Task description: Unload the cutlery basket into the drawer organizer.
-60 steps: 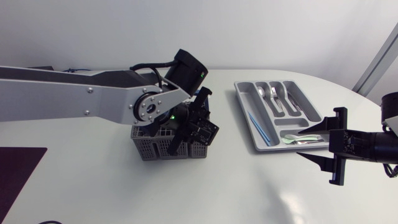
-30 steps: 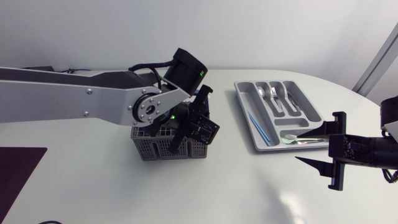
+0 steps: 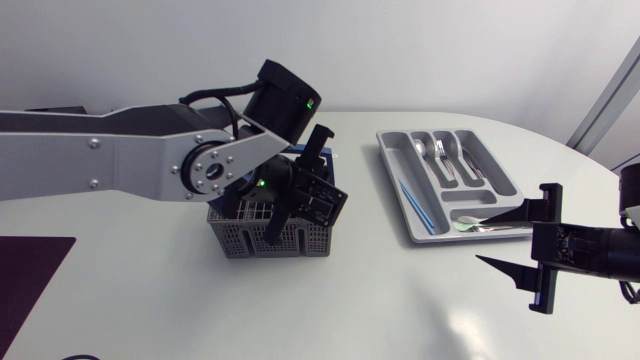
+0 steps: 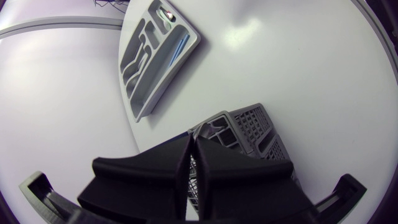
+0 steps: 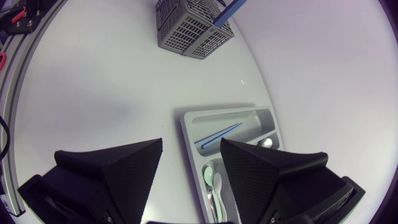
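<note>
The grey mesh cutlery basket (image 3: 240, 238) stands mid-table. My left gripper (image 3: 282, 225) points down into it, fingers pressed together; in the left wrist view the gripper (image 4: 191, 163) shows nothing between them above the basket (image 4: 252, 127). A blue handle (image 5: 226, 11) sticks up out of the basket (image 5: 189, 28); I cannot tell whether it is held. The grey drawer organizer (image 3: 393, 178) lies to the right with metal cutlery (image 3: 441, 155), a blue stick (image 3: 417, 205) and a green spoon (image 3: 468, 223). My right gripper (image 3: 528, 252) hangs open near the organizer's front corner.
The table's rounded edge runs close behind the organizer (image 4: 144, 102) and on the right. A dark mat (image 3: 25, 275) lies at the front left. In the right wrist view the open gripper (image 5: 190, 163) hovers over the organizer (image 5: 186, 127) end holding the green spoon (image 5: 209, 180).
My left gripper has shut inside the basket and its arm has risen and shifted slightly left. My right gripper has drifted a little lower and to the right, still open.
</note>
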`<act>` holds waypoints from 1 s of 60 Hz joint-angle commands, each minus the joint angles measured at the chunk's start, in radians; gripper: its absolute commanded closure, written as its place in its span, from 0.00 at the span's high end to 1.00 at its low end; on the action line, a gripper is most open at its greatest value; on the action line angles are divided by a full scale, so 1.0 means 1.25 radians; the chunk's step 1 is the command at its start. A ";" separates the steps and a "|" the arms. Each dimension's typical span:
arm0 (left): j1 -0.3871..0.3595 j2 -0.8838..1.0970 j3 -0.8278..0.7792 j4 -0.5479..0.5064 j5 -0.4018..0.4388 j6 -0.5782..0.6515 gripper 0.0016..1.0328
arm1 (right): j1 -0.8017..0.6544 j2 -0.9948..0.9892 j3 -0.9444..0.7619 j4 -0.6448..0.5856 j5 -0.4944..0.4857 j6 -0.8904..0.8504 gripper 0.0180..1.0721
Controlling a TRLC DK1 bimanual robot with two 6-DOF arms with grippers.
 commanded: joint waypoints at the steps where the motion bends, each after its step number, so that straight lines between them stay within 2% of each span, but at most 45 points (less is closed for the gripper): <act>1: 0.002 -0.035 -0.018 0.001 -0.004 -0.016 0.03 | 0.005 -0.018 -0.022 -0.017 -0.005 0.013 0.65; 44: -0.005 -0.184 -0.019 -0.094 -0.001 -0.061 0.03 | 0.054 -0.175 -0.039 -0.093 -0.005 0.082 0.65; 60: -0.004 -0.209 -0.011 -0.084 -0.003 -0.079 0.03 | 0.062 -0.229 -0.044 -0.127 -0.005 0.088 0.65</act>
